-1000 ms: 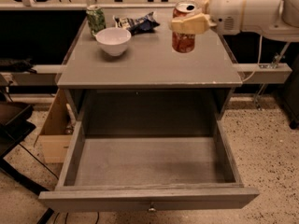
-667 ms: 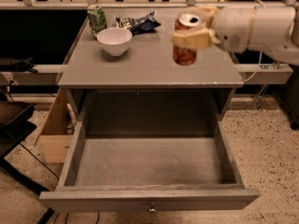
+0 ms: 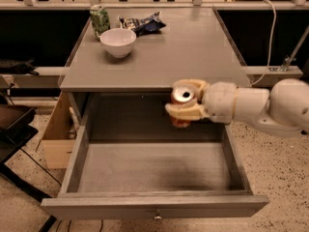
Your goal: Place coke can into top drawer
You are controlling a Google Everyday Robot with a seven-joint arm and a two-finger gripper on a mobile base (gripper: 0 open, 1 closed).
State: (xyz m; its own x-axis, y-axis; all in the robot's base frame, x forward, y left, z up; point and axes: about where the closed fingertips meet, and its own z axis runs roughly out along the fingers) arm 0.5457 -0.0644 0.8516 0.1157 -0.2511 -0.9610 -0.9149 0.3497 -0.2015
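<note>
The single camera looks steeply down from in front of the cabinet, facing the open top drawer (image 3: 154,170) and the worktop (image 3: 193,52) behind it. It stands near: the drawer front touches the lower edge. The end effector (image 3: 181,101) sits right of centre, clasping the coke can (image 3: 183,95).

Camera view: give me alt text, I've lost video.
The gripper, jaws shut on the coke can, holds it upright over the open top drawer, near its back right. A white bowl, a green can and a dark snack bag sit on the cabinet top behind.
</note>
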